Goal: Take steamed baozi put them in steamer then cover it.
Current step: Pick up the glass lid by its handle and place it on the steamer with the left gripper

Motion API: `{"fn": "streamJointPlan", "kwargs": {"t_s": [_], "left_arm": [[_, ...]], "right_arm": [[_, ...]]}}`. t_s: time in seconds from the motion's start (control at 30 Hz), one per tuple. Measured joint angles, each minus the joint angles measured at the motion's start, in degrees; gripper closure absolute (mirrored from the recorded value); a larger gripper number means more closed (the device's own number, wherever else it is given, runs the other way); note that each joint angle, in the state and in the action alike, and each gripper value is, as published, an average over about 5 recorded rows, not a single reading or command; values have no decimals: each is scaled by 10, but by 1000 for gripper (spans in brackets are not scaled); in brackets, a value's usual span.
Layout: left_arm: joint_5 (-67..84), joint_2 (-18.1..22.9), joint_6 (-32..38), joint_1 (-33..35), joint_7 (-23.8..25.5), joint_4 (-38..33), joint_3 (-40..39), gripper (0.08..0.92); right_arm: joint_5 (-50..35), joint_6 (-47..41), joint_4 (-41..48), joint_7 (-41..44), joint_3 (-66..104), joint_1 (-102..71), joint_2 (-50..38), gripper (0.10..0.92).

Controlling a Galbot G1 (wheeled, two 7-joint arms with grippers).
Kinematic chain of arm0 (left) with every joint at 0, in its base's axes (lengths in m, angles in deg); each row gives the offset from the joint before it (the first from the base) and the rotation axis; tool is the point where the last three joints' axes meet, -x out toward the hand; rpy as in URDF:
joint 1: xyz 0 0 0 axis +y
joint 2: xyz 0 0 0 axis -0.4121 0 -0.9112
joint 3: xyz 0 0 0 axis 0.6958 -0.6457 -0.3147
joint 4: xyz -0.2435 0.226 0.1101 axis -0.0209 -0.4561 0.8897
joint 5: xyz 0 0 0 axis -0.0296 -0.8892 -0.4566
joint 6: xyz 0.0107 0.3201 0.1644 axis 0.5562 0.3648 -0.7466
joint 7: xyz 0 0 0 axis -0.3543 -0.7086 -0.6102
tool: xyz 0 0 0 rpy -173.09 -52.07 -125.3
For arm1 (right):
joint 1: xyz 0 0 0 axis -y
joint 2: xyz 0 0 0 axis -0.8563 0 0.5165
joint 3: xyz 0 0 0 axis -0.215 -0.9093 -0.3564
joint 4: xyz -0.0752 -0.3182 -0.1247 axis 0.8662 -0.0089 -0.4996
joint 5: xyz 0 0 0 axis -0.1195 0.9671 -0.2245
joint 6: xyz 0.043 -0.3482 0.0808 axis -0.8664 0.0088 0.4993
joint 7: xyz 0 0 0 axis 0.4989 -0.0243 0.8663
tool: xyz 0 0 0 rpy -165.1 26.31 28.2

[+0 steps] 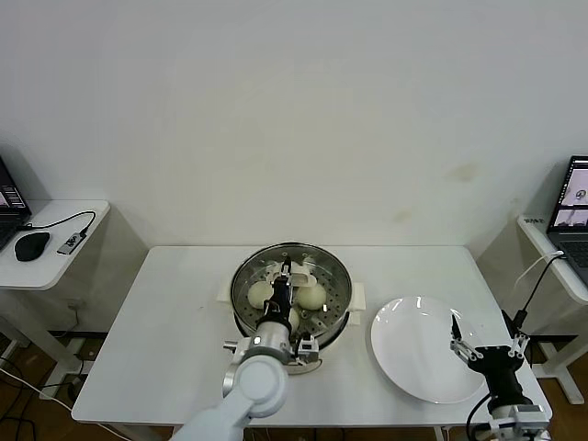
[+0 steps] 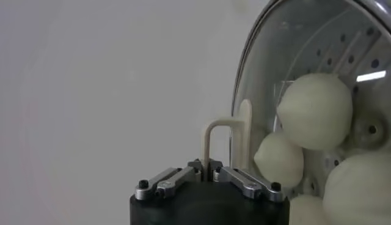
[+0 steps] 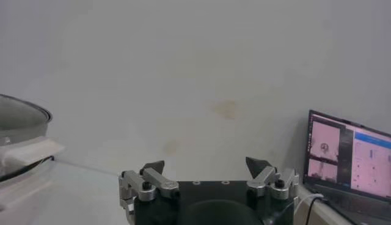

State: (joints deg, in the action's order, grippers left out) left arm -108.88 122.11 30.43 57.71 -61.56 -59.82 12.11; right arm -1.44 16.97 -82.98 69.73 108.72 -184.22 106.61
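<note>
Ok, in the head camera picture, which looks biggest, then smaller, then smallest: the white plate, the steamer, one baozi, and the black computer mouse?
1. The steamer and the white plate look about the same size across; I can't rank them.
2. One baozi, seen through the cover.
3. The black computer mouse looks close to the baozi, but it sits farther away, so that order is unsure.

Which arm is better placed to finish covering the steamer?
The left. Its end effector is shut on the cover's handle over the steamer, with baozi visible through the glass. The right end effector hangs open over the plate, off to the side.
</note>
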Motion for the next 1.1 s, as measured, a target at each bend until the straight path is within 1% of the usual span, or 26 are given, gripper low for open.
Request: {"fn": "streamJointPlan", "kwargs": {"t_s": [0.17, 0.27, 0.53, 0.73, 0.97, 1.03, 1.1], "left_arm": [[1, 4, 0, 6, -3, -2, 2, 857], [3, 5, -2, 10, -4, -6, 3, 811], [13, -5, -4, 31, -16, -32, 13, 578], [31, -17, 5, 70, -35, -75, 29, 405], [101, -31, 36, 150, -87, -154, 74, 216], [139, -30, 52, 181, -109, -176, 95, 189], [190, -29, 76, 215, -133, -192, 121, 181]], "right_arm": [[0, 0, 0, 0, 0, 0, -1, 203], [0, 0, 0, 0, -1, 0, -1, 203], [2, 1, 0, 0, -3, 1, -1, 203], [1, 3, 1, 0, -3, -1, -4, 203], [-6, 8, 6, 0, -3, -3, -12, 203], [-9, 10, 8, 1, -4, -3, -14, 203], [-11, 14, 11, 2, -5, -2, -15, 203]]}}
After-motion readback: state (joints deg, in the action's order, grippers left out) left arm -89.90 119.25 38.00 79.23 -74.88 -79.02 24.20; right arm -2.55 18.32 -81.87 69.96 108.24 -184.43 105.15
